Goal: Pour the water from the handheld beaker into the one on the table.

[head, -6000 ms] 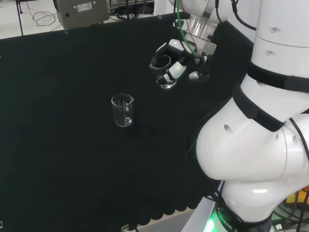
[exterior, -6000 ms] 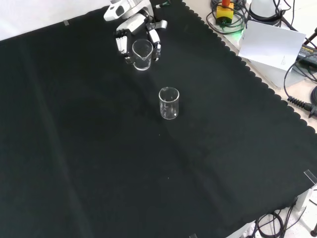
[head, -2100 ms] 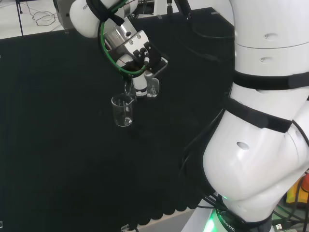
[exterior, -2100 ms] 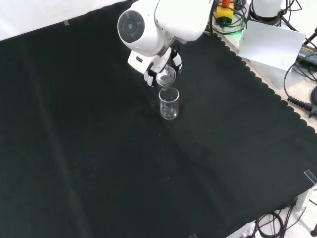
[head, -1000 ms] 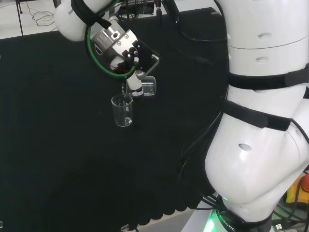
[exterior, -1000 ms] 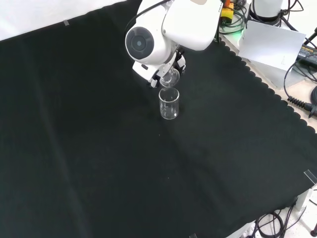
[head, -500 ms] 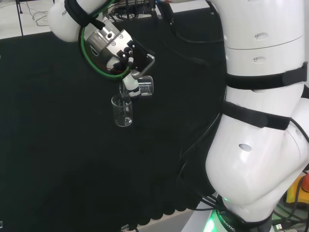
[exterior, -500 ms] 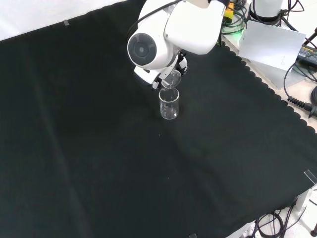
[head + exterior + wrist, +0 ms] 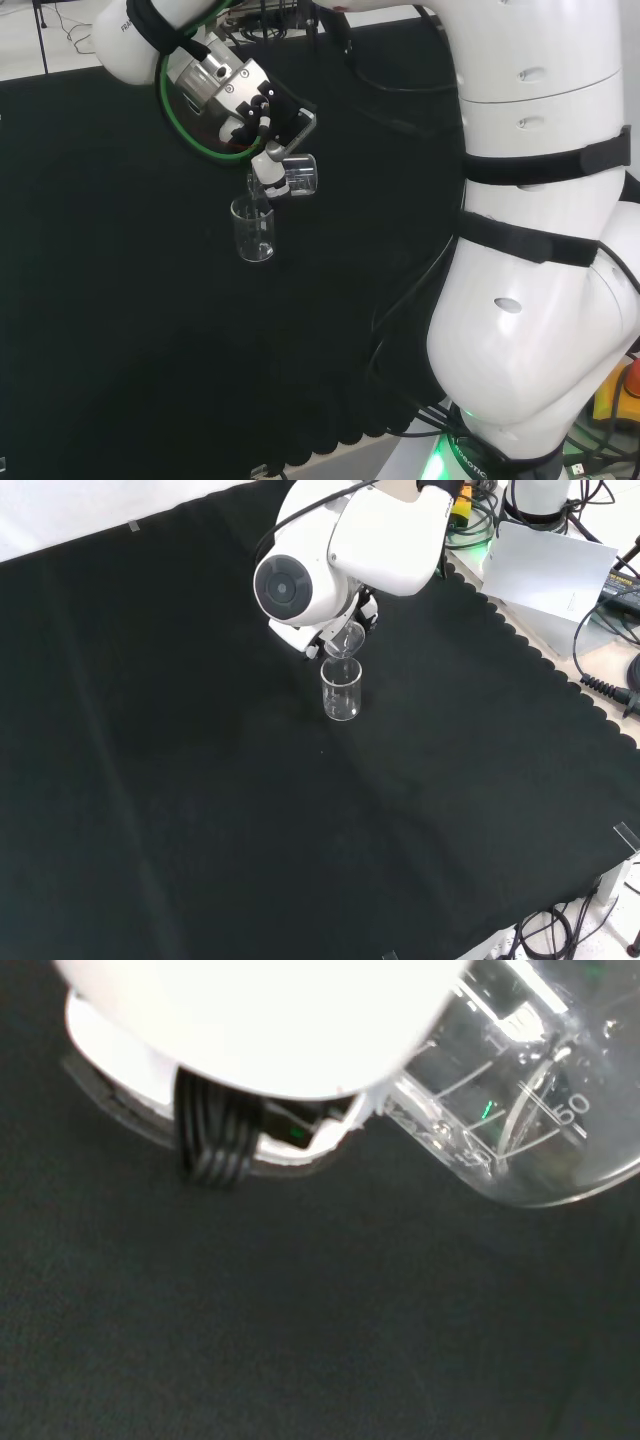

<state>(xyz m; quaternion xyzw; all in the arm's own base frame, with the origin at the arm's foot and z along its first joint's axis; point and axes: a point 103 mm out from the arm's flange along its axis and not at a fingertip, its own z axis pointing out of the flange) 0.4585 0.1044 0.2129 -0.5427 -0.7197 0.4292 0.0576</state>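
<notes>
1. Head view: the hand (image 9: 262, 122) hangs above the black cloth (image 9: 120, 330) to the left of the arm's big white links (image 9: 540, 250). Its fingers are curled round a small clear handheld beaker (image 9: 298, 176), which lies tipped almost onto its side, base toward the view's right and mouth toward the left and down. The mouth sits just above the rim of the table beaker (image 9: 254, 229), which stands upright on the cloth directly below. A thin bright line between the two rims may be a stream of water, though it is too faint to be sure.

2. Front view: a white link with a round grey cap (image 9: 281, 588) stands before most of the hand. Just beneath it the tilted handheld beaker (image 9: 343, 641) shows, its lip close over the mouth of the table beaker (image 9: 341, 689). The table beaker stands upright near the upper middle of the cloth (image 9: 200, 810); how much liquid it holds cannot be told.

3. Wrist view: past a blurred white part of the hand (image 9: 260, 1020), the handheld beaker's (image 9: 520, 1110) clear wall with printed graduation marks appears large and close, with bare cloth (image 9: 300, 1330) behind it.
</notes>
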